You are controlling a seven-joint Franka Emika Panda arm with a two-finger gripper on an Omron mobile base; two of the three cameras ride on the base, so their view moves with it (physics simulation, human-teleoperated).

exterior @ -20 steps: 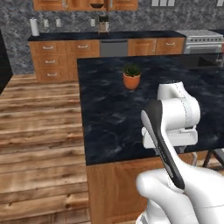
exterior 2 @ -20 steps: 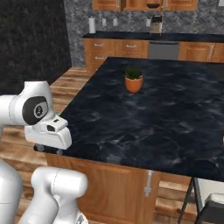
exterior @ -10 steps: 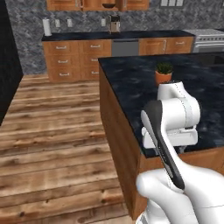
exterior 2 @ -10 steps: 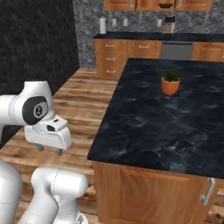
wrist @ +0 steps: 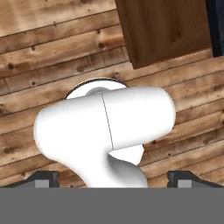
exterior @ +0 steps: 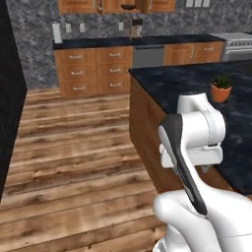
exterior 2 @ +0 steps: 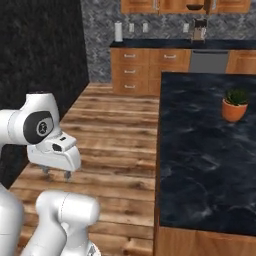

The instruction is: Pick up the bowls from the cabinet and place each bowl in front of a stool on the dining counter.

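Hand [exterior 2: 56,172] spread and empty, pointing down at the wooden floor [exterior: 74,162], well apart from the dark bowl [exterior 2: 195,7] up in the open cabinet [exterior 2: 145,5] far ahead beyond the counter [exterior 2: 200,150].

Dining counter [exterior: 197,81], black marble top veined pale grey on reddish-brown wooden base, carries small terracotta plant pot [exterior: 220,89] with green plant, standing upright toward far edge, well back from near corner. Wood-plank floor [exterior: 74,162] runs alongside counter's left edge to back counter [exterior: 123,42], where paper towel roll [exterior: 57,33] and coffee machine [exterior: 135,27] stand.
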